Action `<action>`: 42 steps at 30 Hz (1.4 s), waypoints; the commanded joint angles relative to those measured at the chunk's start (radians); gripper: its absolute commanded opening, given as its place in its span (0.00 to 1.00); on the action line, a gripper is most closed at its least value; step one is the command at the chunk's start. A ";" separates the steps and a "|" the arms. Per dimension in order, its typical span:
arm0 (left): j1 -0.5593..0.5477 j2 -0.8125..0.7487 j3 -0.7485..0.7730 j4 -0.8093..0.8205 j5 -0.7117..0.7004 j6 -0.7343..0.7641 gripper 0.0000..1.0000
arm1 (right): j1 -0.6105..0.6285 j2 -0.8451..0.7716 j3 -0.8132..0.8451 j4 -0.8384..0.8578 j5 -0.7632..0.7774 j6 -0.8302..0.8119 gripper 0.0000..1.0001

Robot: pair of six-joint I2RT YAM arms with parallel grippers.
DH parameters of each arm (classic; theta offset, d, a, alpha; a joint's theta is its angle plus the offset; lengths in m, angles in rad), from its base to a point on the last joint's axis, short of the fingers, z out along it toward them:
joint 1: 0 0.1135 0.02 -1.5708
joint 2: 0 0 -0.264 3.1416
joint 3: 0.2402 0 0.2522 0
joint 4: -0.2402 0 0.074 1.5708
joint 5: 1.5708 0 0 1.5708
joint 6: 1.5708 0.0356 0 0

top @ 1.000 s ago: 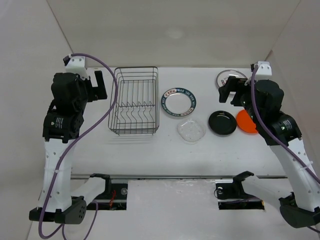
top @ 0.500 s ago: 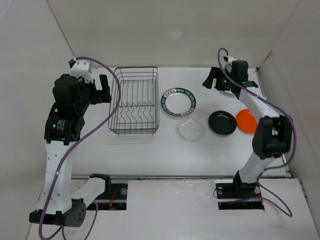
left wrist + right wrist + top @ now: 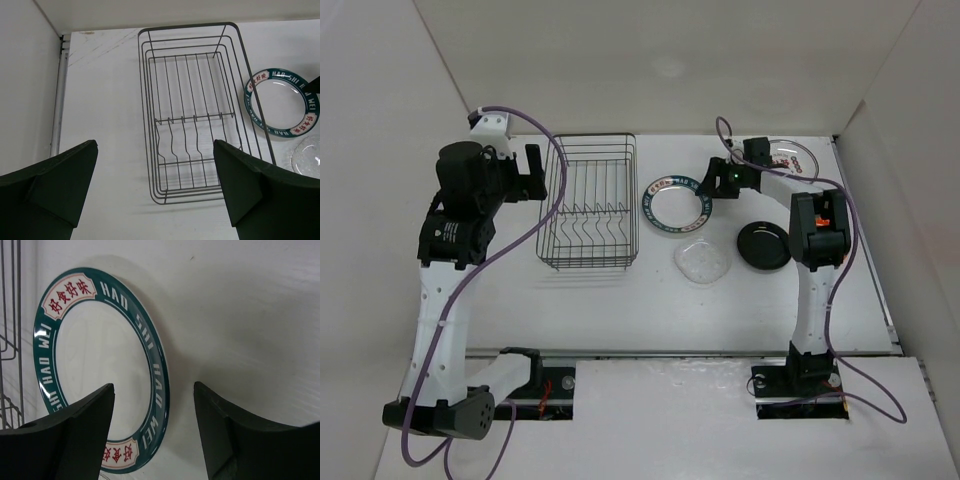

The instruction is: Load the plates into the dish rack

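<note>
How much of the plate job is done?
Nothing is loaded yet: the rack holds no plates. The right gripper hangs open over the green-rimmed plate's edge, not gripping it. The clear plate, black plate and red-marked plate also wait on the table.

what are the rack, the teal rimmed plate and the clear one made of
Dish rack: thin dark grey wire, likely coated metal, matte. Teal-rimmed plate: glossy white with printed lettering; ceramic or melamine, hard to say. Clear plate: see-through with glints; glass or plastic.
</note>
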 commanded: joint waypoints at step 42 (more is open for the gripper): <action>-0.084 0.667 0.497 0.090 0.871 0.008 1.00 | 0.086 -0.666 -0.199 0.223 0.097 0.043 0.00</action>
